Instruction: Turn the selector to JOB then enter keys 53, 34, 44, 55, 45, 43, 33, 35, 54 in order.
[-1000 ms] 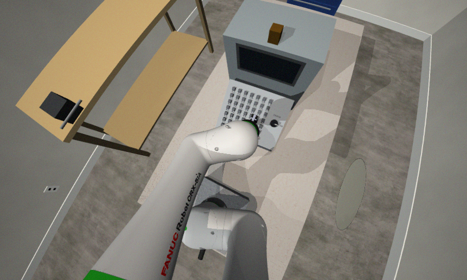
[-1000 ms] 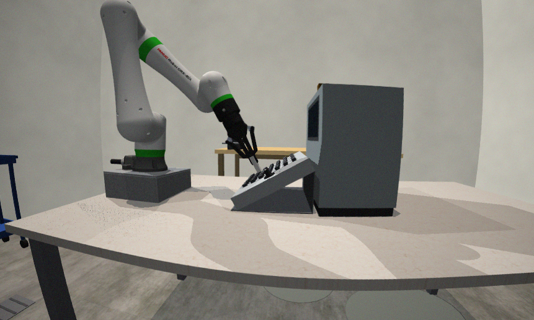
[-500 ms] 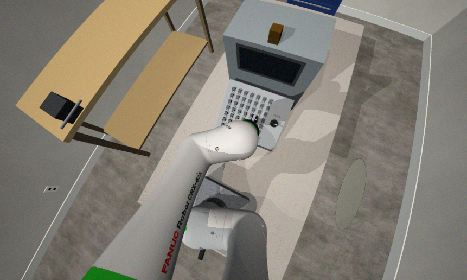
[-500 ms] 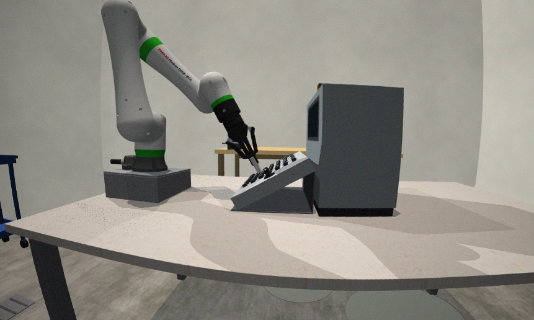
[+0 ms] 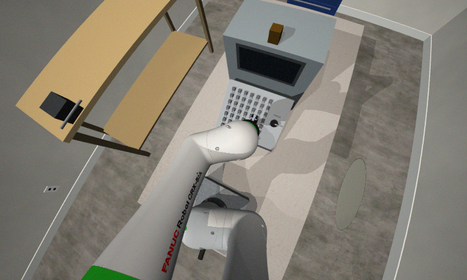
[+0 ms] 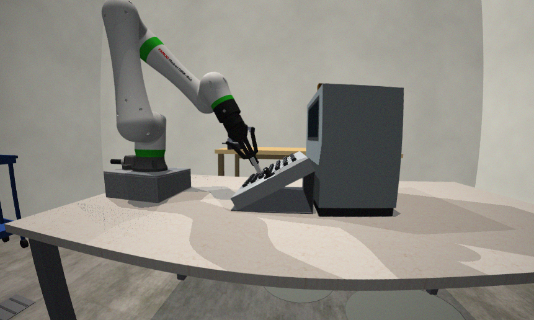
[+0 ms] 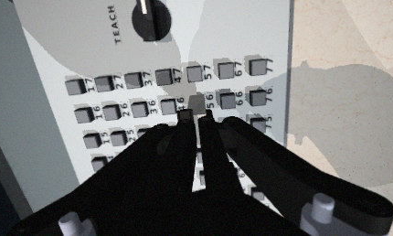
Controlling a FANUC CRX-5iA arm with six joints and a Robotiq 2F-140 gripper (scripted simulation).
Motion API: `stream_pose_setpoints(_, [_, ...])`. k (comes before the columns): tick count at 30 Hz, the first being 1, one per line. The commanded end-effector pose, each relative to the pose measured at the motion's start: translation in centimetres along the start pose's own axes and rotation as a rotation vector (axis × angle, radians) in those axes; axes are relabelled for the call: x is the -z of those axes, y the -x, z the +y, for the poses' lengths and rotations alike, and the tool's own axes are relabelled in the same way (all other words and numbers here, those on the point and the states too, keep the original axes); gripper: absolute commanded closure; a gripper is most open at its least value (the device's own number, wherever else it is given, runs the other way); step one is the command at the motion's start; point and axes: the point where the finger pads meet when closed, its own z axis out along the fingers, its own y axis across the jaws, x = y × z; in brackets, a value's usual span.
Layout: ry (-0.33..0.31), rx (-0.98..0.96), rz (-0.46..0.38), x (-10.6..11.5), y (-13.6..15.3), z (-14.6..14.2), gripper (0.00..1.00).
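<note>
The sloped keypad [image 5: 282, 105] [image 6: 276, 183] [image 7: 225, 27] shows no lit key. The selector [image 5: 274, 122] [image 7: 152, 19] has its white mark turned away from TEACH, to the machine's right, where the small JOB label is. My gripper [image 5: 253, 118] [image 6: 259, 170] [image 7: 197, 106] is shut and empty. Its tips [image 7: 196, 104] are down at the keys, just below key 56 in the wrist view, in the area of key 55. Whether they touch or press a key cannot be told. The fingers hide key 55 and most of the keys named 33 to 54.
A grey cabinet [image 5: 280, 20] [image 6: 360, 147] with a dark screen [image 5: 269, 64] stands directly behind the keypad. A brown block [image 5: 275, 33] sits on top of it. The selector knob stands up beside the key column 17 to 77. A wooden bench [image 5: 99, 45] is off to the left.
</note>
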Motion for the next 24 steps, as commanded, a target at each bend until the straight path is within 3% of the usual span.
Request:
stream_pose_setpoints(1, [-0.001, 0.0, 0.0, 0.0, 0.0, 0.0, 1.0])
stream_pose_setpoints(24, [-0.001, 0.0, 0.0, -1.1, 0.0, 0.0, 1.0])
